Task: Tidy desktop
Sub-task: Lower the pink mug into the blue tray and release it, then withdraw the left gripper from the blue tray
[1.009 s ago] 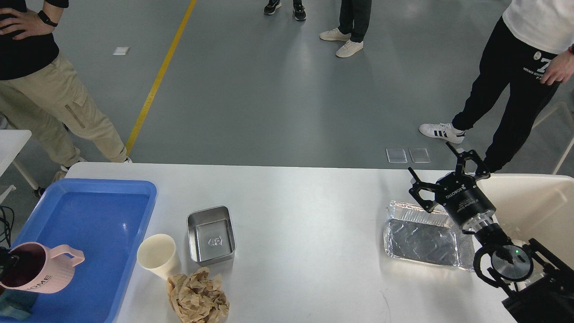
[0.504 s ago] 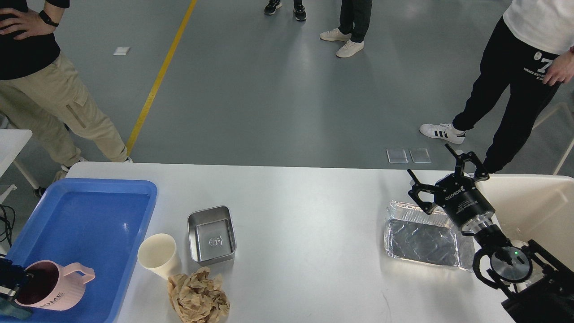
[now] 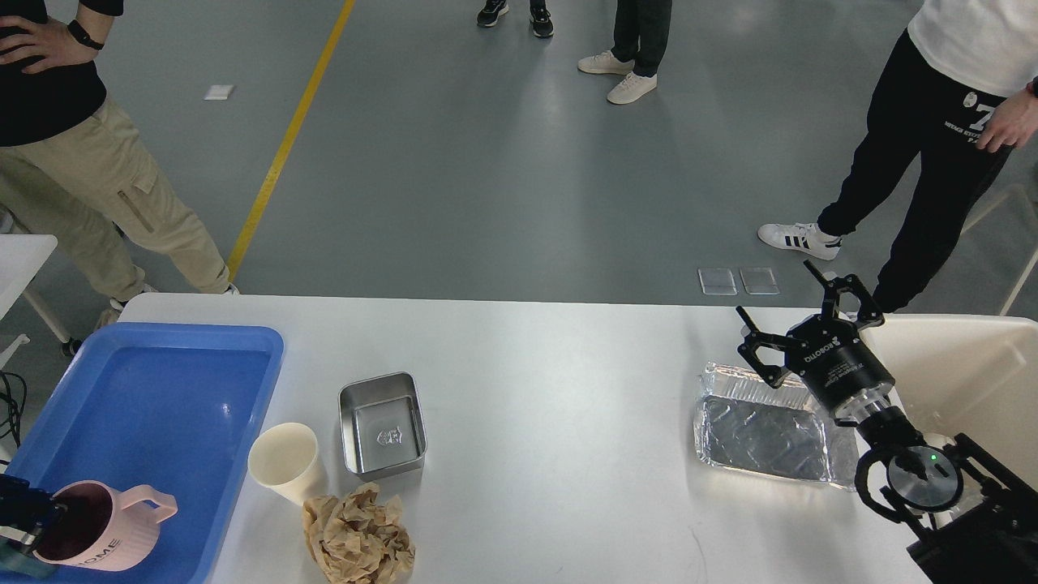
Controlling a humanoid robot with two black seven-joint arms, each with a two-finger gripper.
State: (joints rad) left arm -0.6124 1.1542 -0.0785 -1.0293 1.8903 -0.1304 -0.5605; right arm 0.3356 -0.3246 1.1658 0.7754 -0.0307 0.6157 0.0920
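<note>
The right tool (image 3: 804, 312) hangs over the far right part of the white counter (image 3: 551, 381), its two black fingers spread wide apart and nothing between them. Just below and to the near left of it lies a crinkled foil tray (image 3: 762, 434), empty, flat on the counter. Directly to the right of the tool stands a cream-coloured bin (image 3: 965, 365), its rim close beside the tool's wrist.

The left tool (image 3: 20, 515) shows only as a dark bit at the lower left edge; it sits at the rim of a pink mug (image 3: 101, 531), its fingers closed on the mug. The mug is held over the near part of a blue tray (image 3: 162, 389), handle pointing toward the right tool.

Well to the left of the right tool, near the middle of the counter, sits a small steel tin (image 3: 382, 422). A paper cup (image 3: 284, 462) stands just beside the tin, between it and the blue tray. A crumpled brown paper wad (image 3: 357, 535) lies near the counter's front edge, touching the cup's base.
</note>
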